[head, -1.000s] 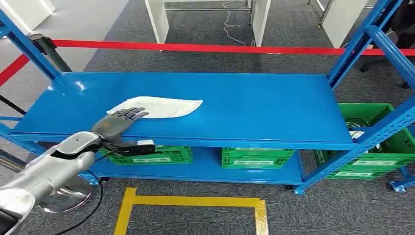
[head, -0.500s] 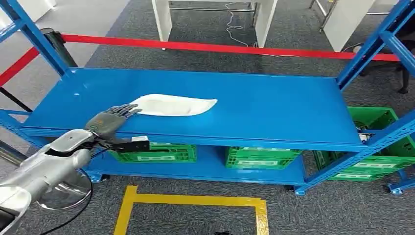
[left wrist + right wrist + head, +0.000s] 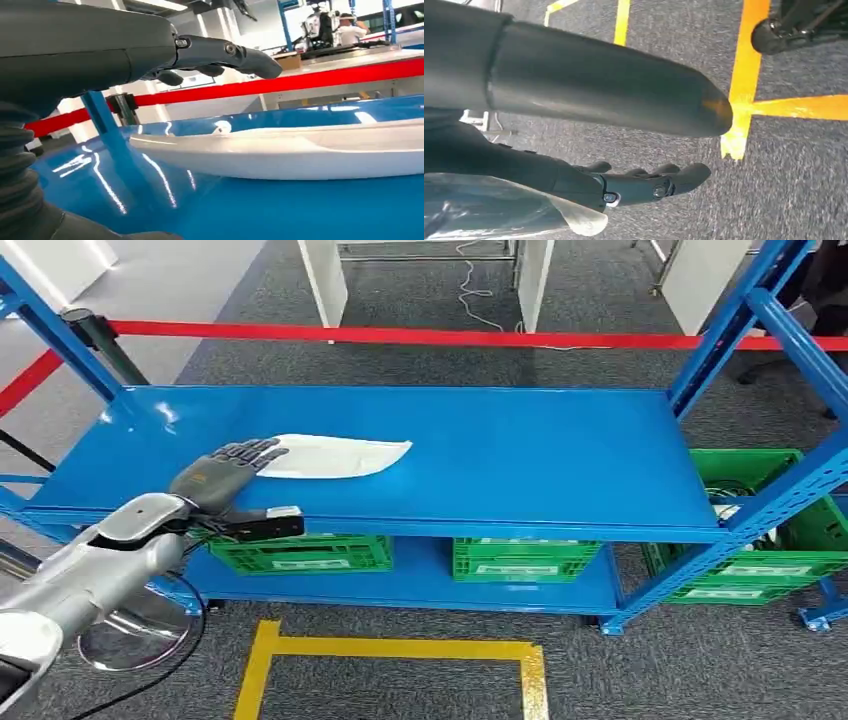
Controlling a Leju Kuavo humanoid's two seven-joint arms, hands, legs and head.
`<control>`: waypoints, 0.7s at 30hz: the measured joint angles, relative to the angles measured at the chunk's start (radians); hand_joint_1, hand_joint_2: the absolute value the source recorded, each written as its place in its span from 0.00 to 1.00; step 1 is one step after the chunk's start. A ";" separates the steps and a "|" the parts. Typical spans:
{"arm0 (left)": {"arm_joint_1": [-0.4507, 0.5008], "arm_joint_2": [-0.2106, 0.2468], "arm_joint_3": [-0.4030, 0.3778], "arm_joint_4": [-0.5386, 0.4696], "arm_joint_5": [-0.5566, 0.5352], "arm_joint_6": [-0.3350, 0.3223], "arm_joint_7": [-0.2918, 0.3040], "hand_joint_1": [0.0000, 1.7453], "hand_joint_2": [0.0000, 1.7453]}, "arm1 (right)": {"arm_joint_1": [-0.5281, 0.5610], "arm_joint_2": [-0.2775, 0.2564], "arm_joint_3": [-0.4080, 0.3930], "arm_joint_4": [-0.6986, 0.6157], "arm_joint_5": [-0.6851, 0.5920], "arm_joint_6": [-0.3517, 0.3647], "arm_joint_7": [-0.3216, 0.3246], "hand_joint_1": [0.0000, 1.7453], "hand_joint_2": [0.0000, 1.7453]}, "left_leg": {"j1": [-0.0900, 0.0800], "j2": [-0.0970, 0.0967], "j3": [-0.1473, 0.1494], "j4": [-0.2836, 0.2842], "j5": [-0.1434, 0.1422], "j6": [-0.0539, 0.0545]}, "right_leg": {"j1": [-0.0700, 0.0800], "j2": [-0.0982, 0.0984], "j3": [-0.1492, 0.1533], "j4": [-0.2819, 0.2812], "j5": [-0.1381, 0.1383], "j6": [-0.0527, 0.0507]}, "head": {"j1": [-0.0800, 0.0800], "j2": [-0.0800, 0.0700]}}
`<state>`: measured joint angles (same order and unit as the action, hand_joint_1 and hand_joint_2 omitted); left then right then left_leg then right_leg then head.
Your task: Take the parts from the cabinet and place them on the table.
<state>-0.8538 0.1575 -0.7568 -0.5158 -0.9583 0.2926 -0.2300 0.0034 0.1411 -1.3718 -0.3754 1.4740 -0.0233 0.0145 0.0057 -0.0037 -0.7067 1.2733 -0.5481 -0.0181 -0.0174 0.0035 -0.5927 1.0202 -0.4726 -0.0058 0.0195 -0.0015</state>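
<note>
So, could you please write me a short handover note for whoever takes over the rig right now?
Left hand: open, fingers stretched out just above the near end of the white part, not gripping it; the left wrist view shows a gap between the fingers and the part.
Right hand: open, holds nothing, hanging over the grey carpet.
The white part lies flat on the top shelf of the blue cabinet, left of its middle.
Done: reach to the part.
Left: grip the part, lift it off the shelf, carry it to the table and set it down.
</note>
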 joint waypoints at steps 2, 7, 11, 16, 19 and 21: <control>-0.015 -0.002 0.001 0.000 -0.002 -0.002 -0.001 0.00 1.00 | -0.001 0.000 0.000 0.000 0.010 0.003 0.000 0.00 0.00 | -0.004 0.000 0.082 -0.170 0.090 0.017 | 0.003 0.000 0.004 0.000 0.000 0.000 | 0.000 0.000; -0.040 -0.007 0.002 0.000 -0.006 -0.010 -0.001 0.00 1.00 | -0.001 0.005 0.000 0.002 0.014 0.006 -0.001 0.00 0.00 | -0.019 0.000 0.119 -0.263 0.094 0.039 | 0.000 -0.003 -0.005 -0.005 0.008 0.023 | 0.000 0.000; -0.049 -0.014 0.002 0.000 -0.008 -0.014 -0.001 0.00 1.00 | -0.002 0.004 0.000 0.002 0.016 0.006 -0.001 0.00 0.00 | -0.006 0.003 0.130 -0.290 0.109 0.048 | 0.000 -0.003 -0.069 0.127 -0.077 0.038 | 0.007 0.000; -0.036 -0.015 0.002 0.008 -0.013 -0.014 -0.001 0.00 1.00 | 0.002 0.003 -0.005 0.002 0.022 0.006 -0.001 0.00 0.00 | -0.004 0.002 0.129 -0.284 0.106 0.046 | -0.004 -0.003 -0.103 0.196 -0.057 0.048 | 0.006 0.000; -0.039 -0.014 0.002 0.008 -0.012 -0.012 -0.001 0.00 1.00 | -0.001 0.004 -0.007 0.002 0.025 0.006 -0.002 0.00 0.00 | -0.010 0.000 0.121 -0.265 0.093 0.028 | -0.005 -0.004 0.000 0.005 -0.011 0.050 | 0.010 0.000; -0.039 -0.013 0.002 0.009 -0.012 -0.012 0.000 0.00 1.00 | 0.000 0.004 -0.009 0.002 0.024 0.006 -0.002 0.00 0.00 | -0.010 -0.001 0.116 -0.258 0.096 0.022 | -0.004 -0.001 -0.004 0.009 -0.009 0.034 | 0.007 0.000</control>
<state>-0.8932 0.1450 -0.7549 -0.5066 -0.9701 0.2808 -0.2304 0.0030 0.1450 -1.3809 -0.3738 1.4984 -0.0168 0.0122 -0.0048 -0.0045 -0.5909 1.0153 -0.4526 0.0042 -0.0215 0.0029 -0.5970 1.0290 -0.4812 0.0284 0.0263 -0.0015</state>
